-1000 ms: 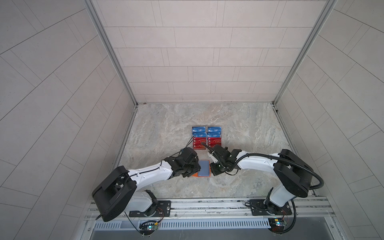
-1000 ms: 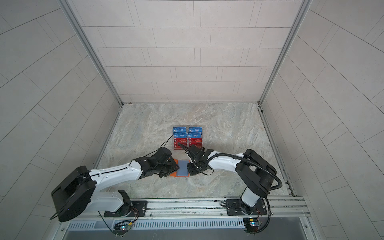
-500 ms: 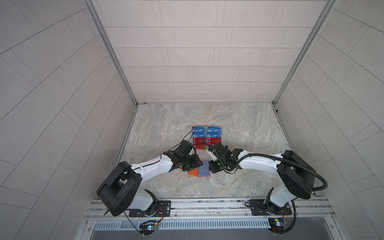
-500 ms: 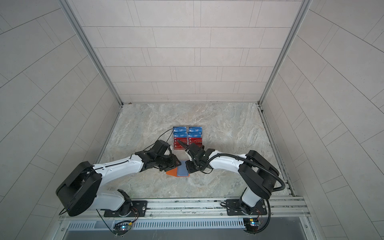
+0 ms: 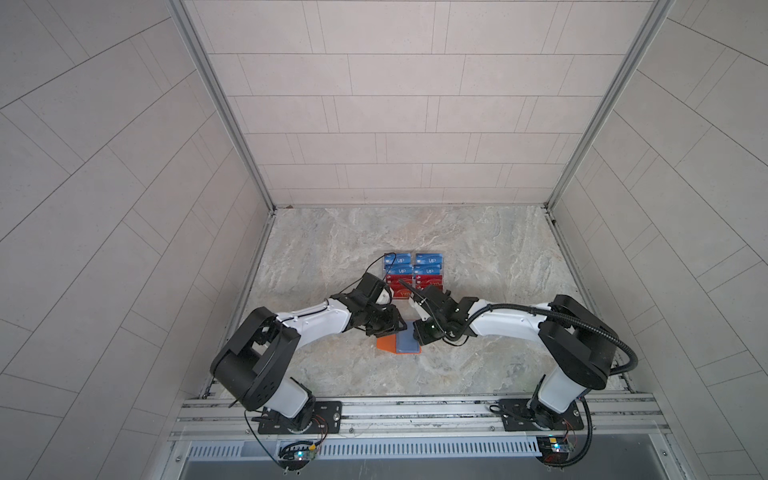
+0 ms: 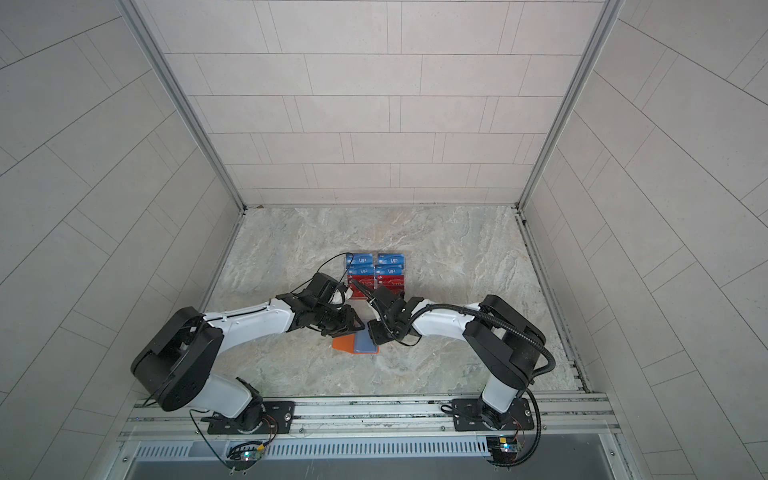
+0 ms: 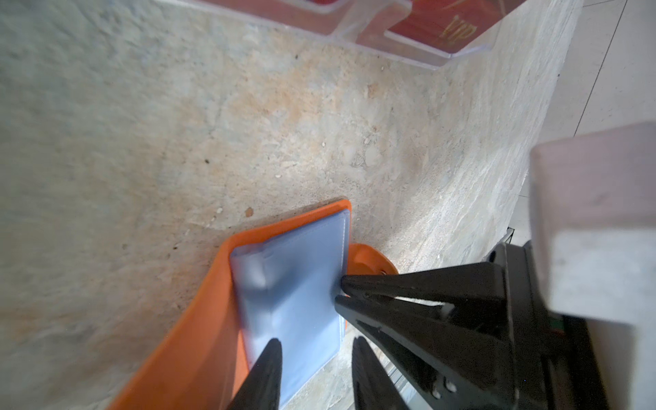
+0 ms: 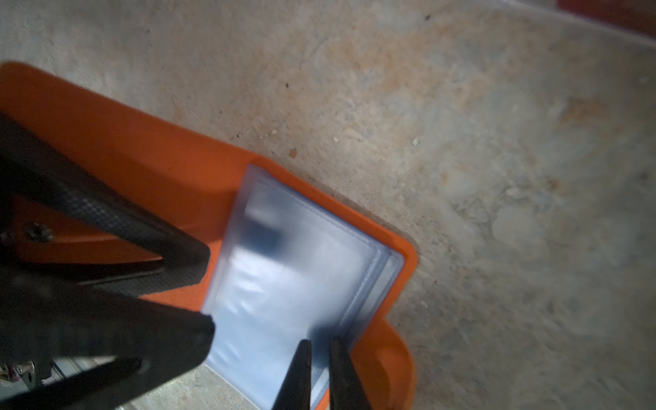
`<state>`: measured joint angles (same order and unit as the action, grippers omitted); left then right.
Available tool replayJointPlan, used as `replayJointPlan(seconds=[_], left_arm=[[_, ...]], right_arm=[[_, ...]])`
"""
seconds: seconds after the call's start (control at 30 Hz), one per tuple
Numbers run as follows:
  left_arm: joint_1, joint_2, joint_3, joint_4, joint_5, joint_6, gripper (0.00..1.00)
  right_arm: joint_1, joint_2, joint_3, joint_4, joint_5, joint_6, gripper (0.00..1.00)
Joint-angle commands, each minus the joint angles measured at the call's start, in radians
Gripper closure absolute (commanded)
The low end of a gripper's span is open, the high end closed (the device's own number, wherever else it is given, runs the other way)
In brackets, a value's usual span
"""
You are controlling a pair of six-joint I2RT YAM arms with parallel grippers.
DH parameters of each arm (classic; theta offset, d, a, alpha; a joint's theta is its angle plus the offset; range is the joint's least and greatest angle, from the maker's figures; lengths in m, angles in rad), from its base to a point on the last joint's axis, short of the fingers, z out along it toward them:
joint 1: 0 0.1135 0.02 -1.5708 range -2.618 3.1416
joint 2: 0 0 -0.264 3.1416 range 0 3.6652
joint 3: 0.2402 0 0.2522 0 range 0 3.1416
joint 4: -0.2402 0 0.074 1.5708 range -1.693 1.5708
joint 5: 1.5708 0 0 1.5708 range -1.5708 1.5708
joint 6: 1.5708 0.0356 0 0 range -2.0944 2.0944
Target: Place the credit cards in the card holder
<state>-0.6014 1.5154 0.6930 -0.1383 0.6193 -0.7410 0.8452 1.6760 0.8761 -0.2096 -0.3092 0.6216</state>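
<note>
Card holder open on tabletop between both arms, orange cover spread to the left in both top views, clear sleeves face up. Right claw almost closed, tips pinching outer edge of sleeves beside orange snap tab. Left claw released, fingers parted astride sleeves next to orange cover; contact impossible to tell. Credit cards, blue rows behind red, standing in clear tiered stand just beyond card holder, apart from it.

White right arm, black joints, ribbed black cable, tapered black right tool.
</note>
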Motion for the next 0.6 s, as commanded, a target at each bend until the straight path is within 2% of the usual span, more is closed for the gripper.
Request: replayJointPlan(seconds=[0.0, 0.27, 0.57], left_arm=[[0.007, 0.015, -0.034, 0.031, 0.020, 0.015, 0.62], [0.007, 0.026, -0.081, 0.083, -0.001, -0.021, 0.60], [0.006, 0.045, -0.093, 0.132, 0.030, -0.036, 0.61]], right_arm=[[-0.002, 0.024, 0.009, -0.008, 0.019, 0.007, 0.85], [-0.003, 0.034, 0.004, -0.008, 0.019, 0.010, 0.85], [-0.003, 0.043, 0.010, -0.011, 0.014, 0.004, 0.85]])
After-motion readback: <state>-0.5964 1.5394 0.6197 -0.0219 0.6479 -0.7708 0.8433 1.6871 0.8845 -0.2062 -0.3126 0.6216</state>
